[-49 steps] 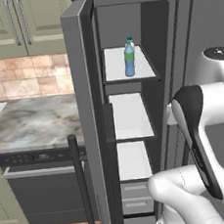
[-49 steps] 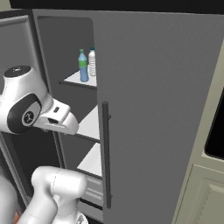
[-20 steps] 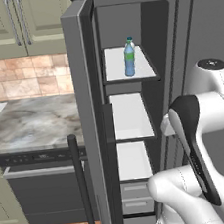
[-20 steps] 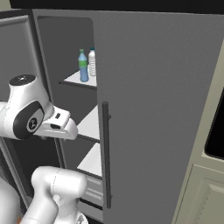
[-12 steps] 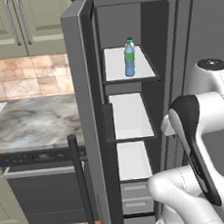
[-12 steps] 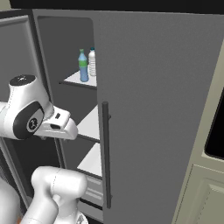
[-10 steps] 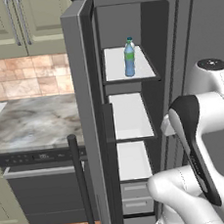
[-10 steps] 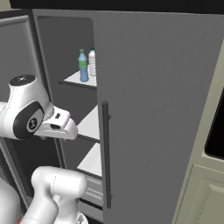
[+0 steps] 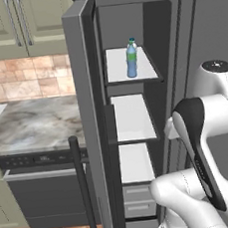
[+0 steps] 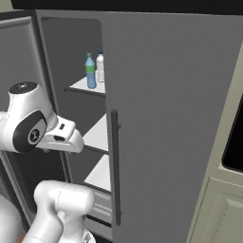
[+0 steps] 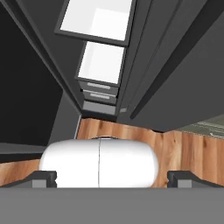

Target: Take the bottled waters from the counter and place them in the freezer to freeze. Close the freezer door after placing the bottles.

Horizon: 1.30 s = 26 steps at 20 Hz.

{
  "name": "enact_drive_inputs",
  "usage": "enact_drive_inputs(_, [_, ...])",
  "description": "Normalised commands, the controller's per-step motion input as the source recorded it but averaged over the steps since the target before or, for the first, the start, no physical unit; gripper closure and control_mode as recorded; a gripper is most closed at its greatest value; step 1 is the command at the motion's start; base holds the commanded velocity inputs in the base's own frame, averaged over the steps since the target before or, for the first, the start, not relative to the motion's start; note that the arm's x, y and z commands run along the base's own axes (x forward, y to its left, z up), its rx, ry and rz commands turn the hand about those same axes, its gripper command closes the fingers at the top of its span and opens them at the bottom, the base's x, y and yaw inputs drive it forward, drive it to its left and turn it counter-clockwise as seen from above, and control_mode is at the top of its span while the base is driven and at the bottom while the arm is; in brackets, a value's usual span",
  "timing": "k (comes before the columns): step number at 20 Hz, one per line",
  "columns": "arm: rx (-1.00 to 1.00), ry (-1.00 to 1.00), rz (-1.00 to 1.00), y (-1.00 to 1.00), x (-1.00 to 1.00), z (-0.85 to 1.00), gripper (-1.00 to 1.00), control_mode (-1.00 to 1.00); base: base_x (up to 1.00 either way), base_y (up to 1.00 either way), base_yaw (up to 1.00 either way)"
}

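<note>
The freezer (image 9: 136, 113) is seen standing open — the narrow left compartment of the tall grey refrigerator (image 10: 175, 118), dark inside, with white shelves stacked down to the drawers (image 11: 99, 89) at the bottom. The freezer door (image 9: 92, 128) is swung well out toward the camera in the left base view, its long vertical handle (image 9: 83, 189) reaching down toward the wooden floor (image 11: 183, 153). Beside it the marbled surface (image 9: 32, 123) is shown, with the black-fronted dishwasher (image 9: 45, 194) beneath.

The white arm (image 9: 209, 140) is held in front of the plain right-hand door, clear of the shelves. The hand is pointed down at the floor and the drawers, and the two dark finger tips (image 11: 43, 177) are seen far apart at the edges of the hand view — the jaws are wide open and nothing is carried.

Both bottled waters are found on the top shelf (image 9: 130, 66): the blue bottle (image 10: 90, 71) with its green cap stands upright, and the clear ribbed bottle (image 10: 100, 67) stands just beside it, behind it in the left base view.

So the placing looks done, and the closing step is judged to be in hand. The next move calls for the hand to be brought round to the outer face of the door, and the door to be pushed until it is shut against the cabinet.
</note>
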Motion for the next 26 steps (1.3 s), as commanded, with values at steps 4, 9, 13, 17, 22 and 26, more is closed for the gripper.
enact_drive_inputs(4, [0.0, 0.0, 0.0, 0.0, 0.0, 0.0, -1.0, 1.0, -0.43, 0.0, 0.0])
enact_drive_inputs(9, [0.0, 0.0, 0.0, 0.0, 0.0, 0.0, -1.0, 1.0, -0.49, 0.0, -0.01])
enact_drive_inputs(13, [0.0, 0.0, 0.0, 0.0, 0.0, 0.0, -1.0, 1.0, -0.49, 0.0, -0.01])
enact_drive_inputs(17, [0.0, 0.0, 0.0, 0.0, 0.0, 0.0, -1.0, 1.0, -0.5, 0.0, 0.0])
enact_drive_inputs(22, [0.0, 0.0, 0.0, 0.0, 0.0, 0.0, -1.0, 1.0, -0.46, 0.02, 0.0])
enact_drive_inputs(26, [0.0, 0.0, 0.0, 0.0, 0.0, 0.0, -1.0, 1.0, -0.42, 0.07, -0.01])
